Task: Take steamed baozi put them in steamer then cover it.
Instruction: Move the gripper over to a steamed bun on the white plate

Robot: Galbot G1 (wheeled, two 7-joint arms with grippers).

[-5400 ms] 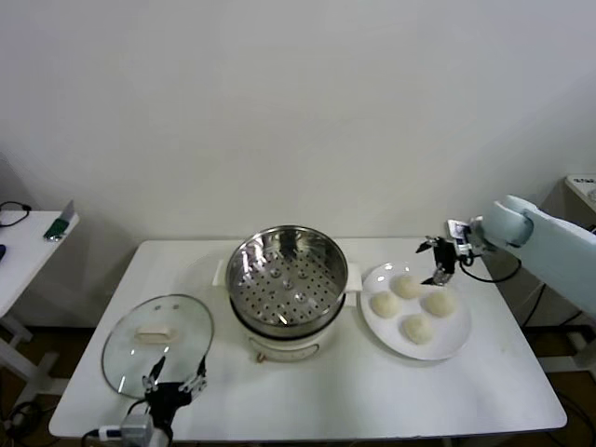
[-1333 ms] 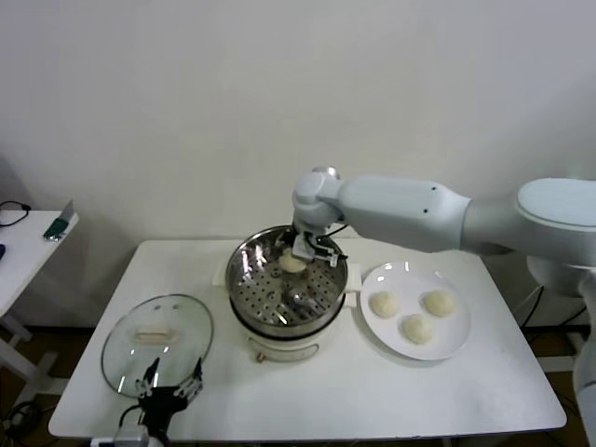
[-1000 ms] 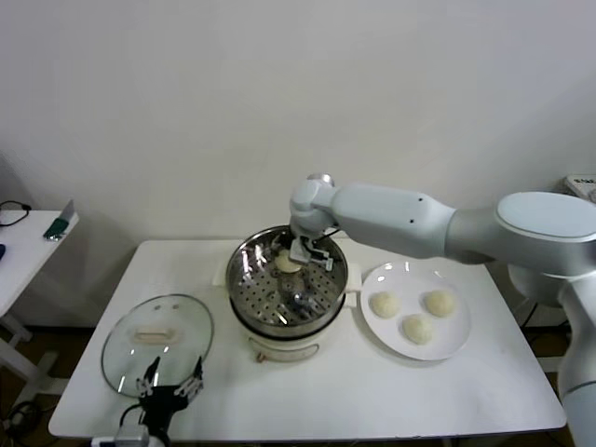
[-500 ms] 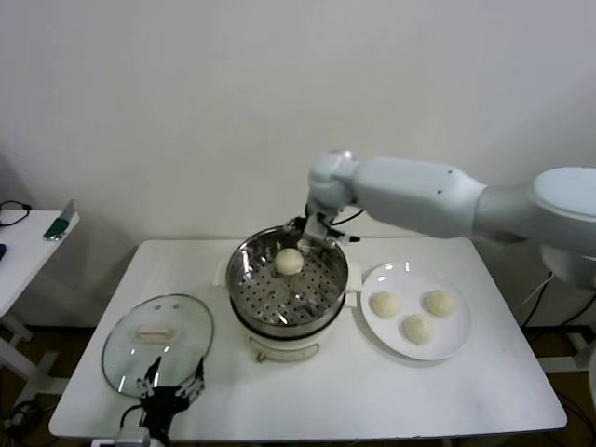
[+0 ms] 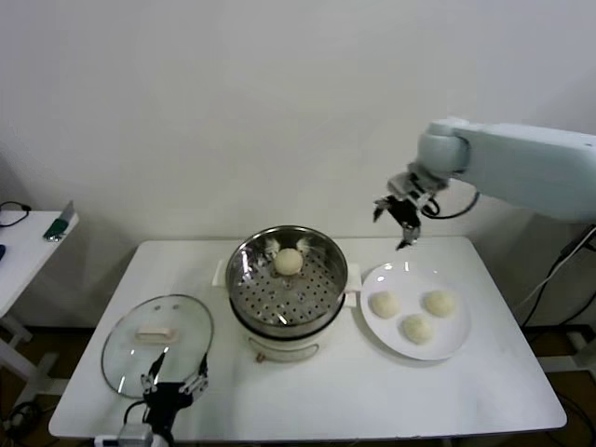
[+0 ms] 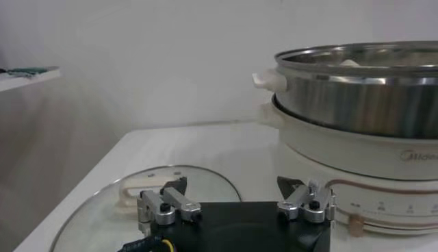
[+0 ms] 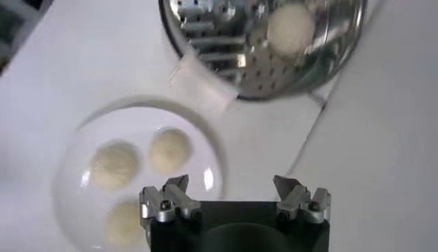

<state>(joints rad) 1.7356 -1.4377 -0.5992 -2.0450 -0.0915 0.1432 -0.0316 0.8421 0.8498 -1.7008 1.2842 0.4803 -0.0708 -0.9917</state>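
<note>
Both pairs of fingers stand wide and hold nothing: our right gripper (image 5: 402,223) hangs in the air above the gap between the steamer (image 5: 288,282) and the plate (image 5: 456,341), while our left gripper (image 5: 173,386) waits at the near edge of the desk (image 5: 354,391), just beside the glass lid (image 5: 157,343). Three buns (image 5: 416,327) lie on the plate below and a little to the right of our right fingers; one bun (image 5: 289,261) already rests on the steamer's tray. We judge the buns soft, light and easily dented, so we would close gently across the round sides of one. The lid looks heavier and breakable; its bar handle (image 5: 155,331) is the place to take it.
</note>
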